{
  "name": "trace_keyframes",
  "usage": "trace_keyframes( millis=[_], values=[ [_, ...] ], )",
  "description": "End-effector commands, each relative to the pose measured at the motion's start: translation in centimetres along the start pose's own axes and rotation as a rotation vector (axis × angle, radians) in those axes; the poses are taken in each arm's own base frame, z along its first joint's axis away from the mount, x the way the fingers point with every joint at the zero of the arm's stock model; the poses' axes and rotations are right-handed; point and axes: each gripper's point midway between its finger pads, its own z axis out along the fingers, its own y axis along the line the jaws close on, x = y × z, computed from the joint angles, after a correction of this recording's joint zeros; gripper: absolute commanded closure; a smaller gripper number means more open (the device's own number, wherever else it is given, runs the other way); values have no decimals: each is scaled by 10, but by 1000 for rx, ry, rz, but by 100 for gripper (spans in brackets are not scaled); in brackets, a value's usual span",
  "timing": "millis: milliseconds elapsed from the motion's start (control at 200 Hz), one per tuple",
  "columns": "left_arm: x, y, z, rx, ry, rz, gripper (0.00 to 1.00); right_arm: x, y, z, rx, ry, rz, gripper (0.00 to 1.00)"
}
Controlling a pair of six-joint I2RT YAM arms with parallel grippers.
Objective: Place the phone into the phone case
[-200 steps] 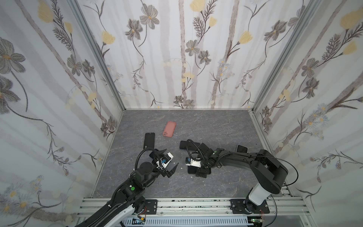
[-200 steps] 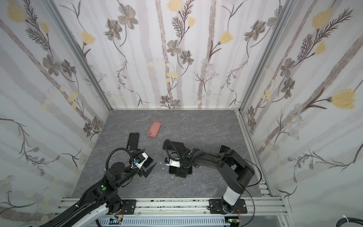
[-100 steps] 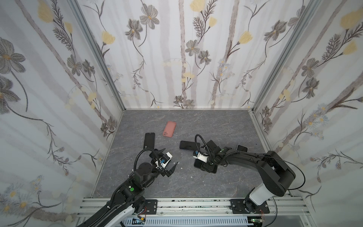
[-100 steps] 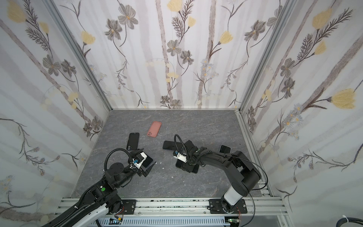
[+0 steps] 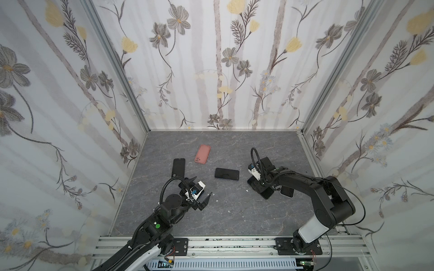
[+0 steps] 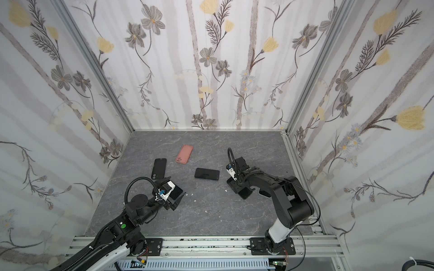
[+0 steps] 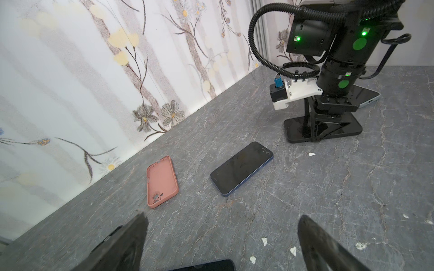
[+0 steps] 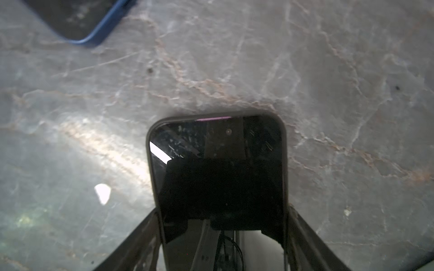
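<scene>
Right claw [image 8: 223, 211]: clamped across the long edges of the black phone [image 8: 216, 145], which lies flat on the counter [image 8: 328, 70]. Advised: lift level, grip square, to avoid twisting. Left claw [image 7: 223, 217]: spread, empty. Pink phone case [image 7: 162, 181]: cavity up, well apart; seat one end first.

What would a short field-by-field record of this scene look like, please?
left gripper: open, empty, above the table
black phone: flat on the table, screen up
right gripper: closed on the long edges of the black phone
pink case: empty, hollow side up, touching nothing
blue-edged phone: screen up, free, between pink case and right gripper
</scene>
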Motion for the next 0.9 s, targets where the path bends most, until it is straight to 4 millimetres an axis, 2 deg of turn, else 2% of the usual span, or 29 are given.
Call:
trace_keyframes(
  millis=[0,235,520,684,894],
  values=[
    [-4,4,0,-21,-22,15,0,-8,-16,7,40,-1,125,36],
    [-4,9,5,-45,-17,15,0,-36,-54,35,49,30,329,36],
    [-5,17,7,-81,1,-27,0,-66,-93,66,70,44,406,30],
    [-7,24,6,-109,-2,-40,0,-79,-108,70,83,26,423,26],
    [-10,36,6,-161,1,-80,0,-97,-114,53,90,-33,415,17]
  ],
)
